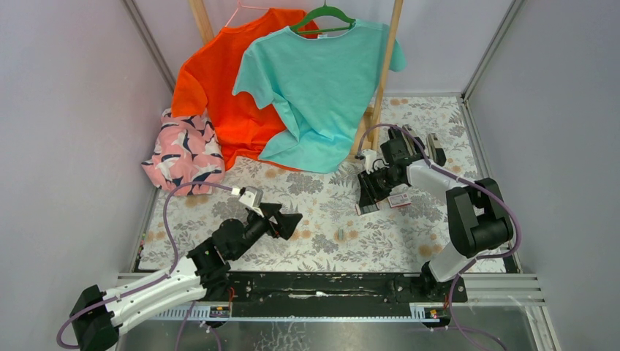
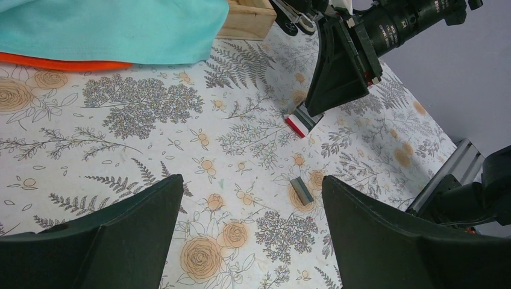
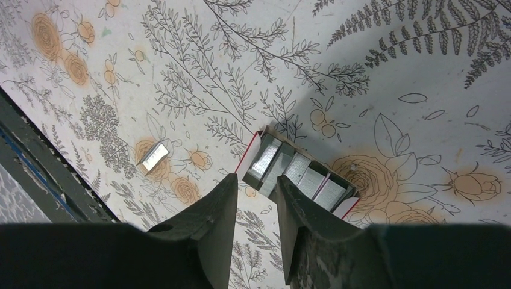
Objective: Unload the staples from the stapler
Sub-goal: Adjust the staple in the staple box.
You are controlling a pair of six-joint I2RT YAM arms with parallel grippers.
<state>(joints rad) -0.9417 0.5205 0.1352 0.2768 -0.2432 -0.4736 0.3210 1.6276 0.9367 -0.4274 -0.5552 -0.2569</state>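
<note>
We should square the right hand (image 3: 256,180), narrowly parted and empty, over the staple box (image 3: 247,156); left hand (image 2: 253,179) wide open.

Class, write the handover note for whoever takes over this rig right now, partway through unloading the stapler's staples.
Left gripper: jaws wide open, empty, hovering over the table.
Right gripper: jaws narrowly apart, nothing visible between them, just above the open box.
Staples: several strips lie in the box; one loose strip lies on the table, nearer the arm bases.
Stapler: it seems to lie behind the right arm, mostly hidden, so I cannot tell whether it is empty.
Left to do: check the stapler for remaining staples, and probably collect the loose strip.
</note>
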